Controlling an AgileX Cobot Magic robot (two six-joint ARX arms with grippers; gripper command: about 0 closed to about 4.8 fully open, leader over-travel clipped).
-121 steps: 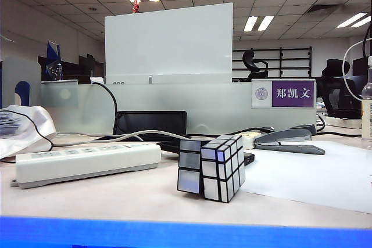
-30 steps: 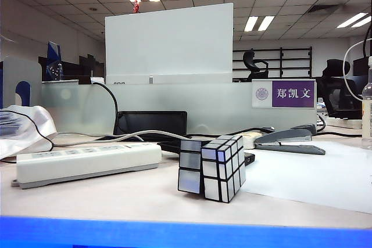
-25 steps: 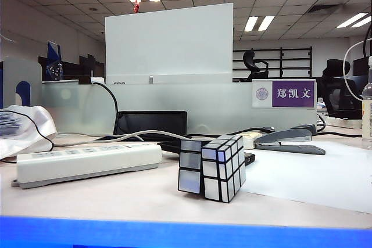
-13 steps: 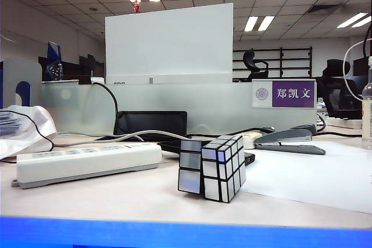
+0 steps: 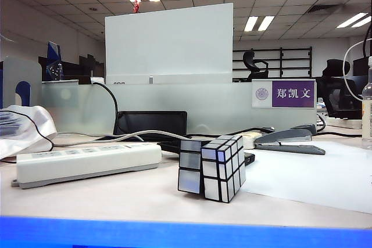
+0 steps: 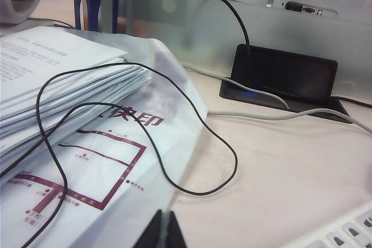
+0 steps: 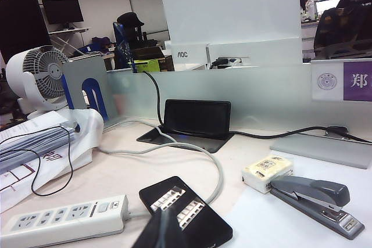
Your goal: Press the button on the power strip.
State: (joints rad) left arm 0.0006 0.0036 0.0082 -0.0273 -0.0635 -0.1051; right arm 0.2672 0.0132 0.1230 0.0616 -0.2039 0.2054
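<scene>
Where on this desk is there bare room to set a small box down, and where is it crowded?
Free: the desk in front of the power strip and silver cube, and the white sheet below the stapler. Crowded: behind the cube, where the grey cord, black device and monitor base meet.

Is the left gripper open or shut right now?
Shut. In the left wrist view the left gripper has its jaws pressed together with nothing between them, above the desk beside the paper stack.
</scene>
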